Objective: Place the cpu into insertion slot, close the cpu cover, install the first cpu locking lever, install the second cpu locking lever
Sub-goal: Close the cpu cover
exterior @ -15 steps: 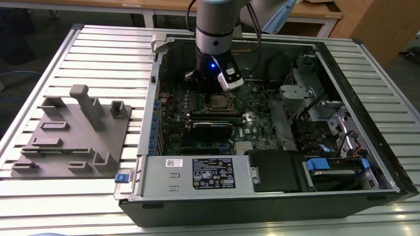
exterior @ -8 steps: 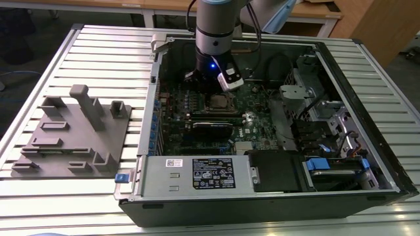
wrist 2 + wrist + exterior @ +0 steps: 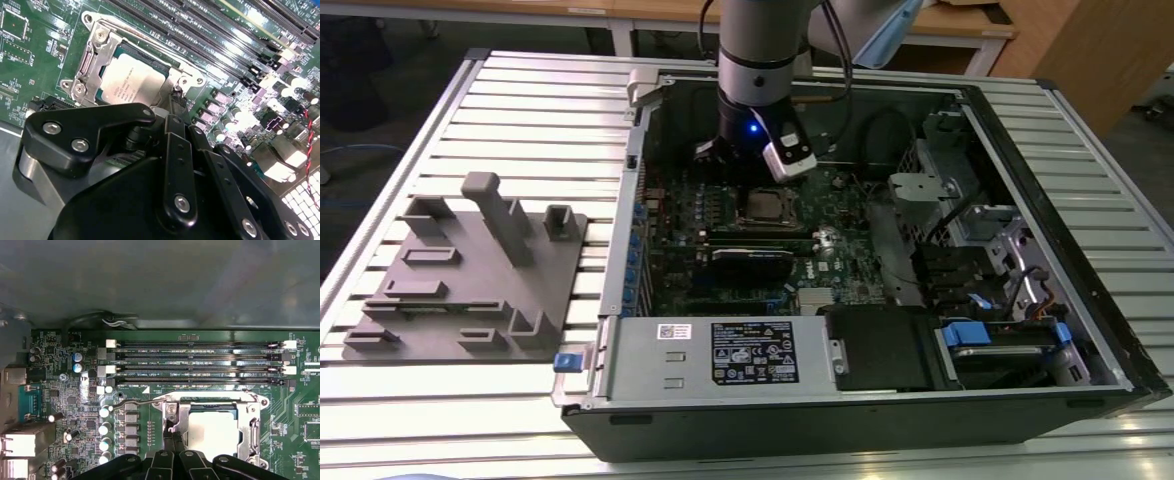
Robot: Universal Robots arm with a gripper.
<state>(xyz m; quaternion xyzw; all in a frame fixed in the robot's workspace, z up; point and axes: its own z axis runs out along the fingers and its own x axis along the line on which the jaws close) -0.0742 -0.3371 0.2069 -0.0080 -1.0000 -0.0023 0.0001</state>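
Observation:
The cpu [image 3: 132, 82] lies in the insertion slot [image 3: 767, 208] on the green motherboard, its silver top showing through the cut-out in both wrist views [image 3: 212, 432]. The cpu cover [image 3: 92, 60] is folded down flat over it as a silvery frame [image 3: 250, 425]. A thin wire locking lever [image 3: 137, 402] runs out from the socket's corner with its hooked end free. My gripper [image 3: 172, 437] is shut, its tips pressed together at the socket's edge beside that lever's root [image 3: 176, 102]. In the exterior view the gripper [image 3: 744, 160] hangs just behind the socket inside the case.
The open computer case [image 3: 627, 200] walls in the board. Memory slots [image 3: 200, 362] lie beside the socket and a black expansion card [image 3: 750, 255] in front of it. A power supply [image 3: 720, 350] and drive cages [image 3: 987, 240] fill the case's front and right. A grey fixture plate [image 3: 467, 280] sits outside.

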